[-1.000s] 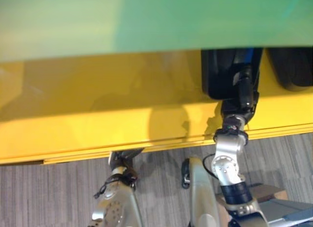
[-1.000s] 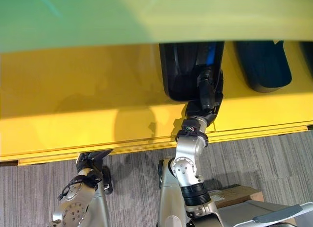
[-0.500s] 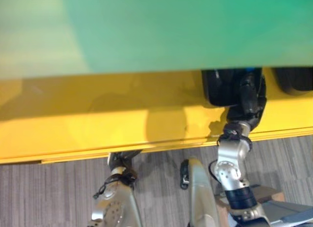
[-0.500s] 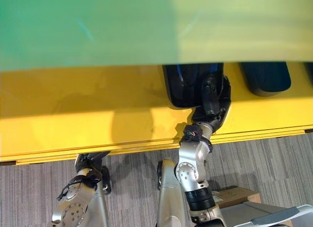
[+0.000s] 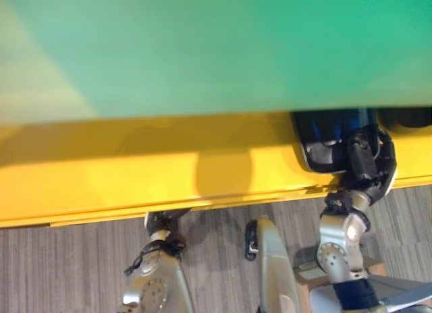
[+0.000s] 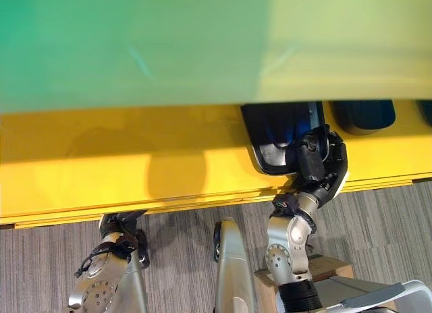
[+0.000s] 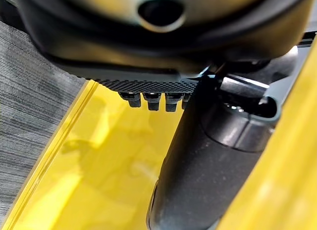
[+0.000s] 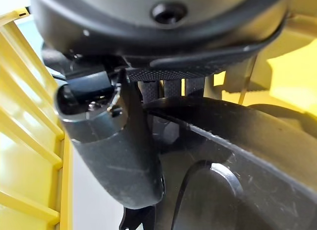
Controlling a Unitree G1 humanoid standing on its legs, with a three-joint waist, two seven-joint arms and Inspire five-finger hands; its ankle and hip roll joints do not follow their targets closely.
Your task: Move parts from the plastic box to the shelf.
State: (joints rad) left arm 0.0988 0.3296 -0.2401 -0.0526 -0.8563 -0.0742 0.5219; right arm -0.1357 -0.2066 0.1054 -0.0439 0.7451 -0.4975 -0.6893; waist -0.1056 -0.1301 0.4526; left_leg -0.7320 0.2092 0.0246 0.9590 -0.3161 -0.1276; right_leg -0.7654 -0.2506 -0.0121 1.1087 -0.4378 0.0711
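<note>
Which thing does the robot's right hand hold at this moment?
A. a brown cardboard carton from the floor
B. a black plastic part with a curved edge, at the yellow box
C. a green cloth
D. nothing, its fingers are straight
B: in the right wrist view the right hand has fingers and thumb curled round the black plastic part, beside the yellow box.

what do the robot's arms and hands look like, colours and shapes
Both arms are silver-grey metal with rounded joint housings dotted with small holes, joined by black ribbed collars. The right hand is dark, nearly black, bulky and blocky. The left hand is equally dark, with thin black wiring at its wrist. Up close, the right hand's fingers have a textured, ribbed black surface, and its thumb is a smooth rounded black cylinder.
</note>
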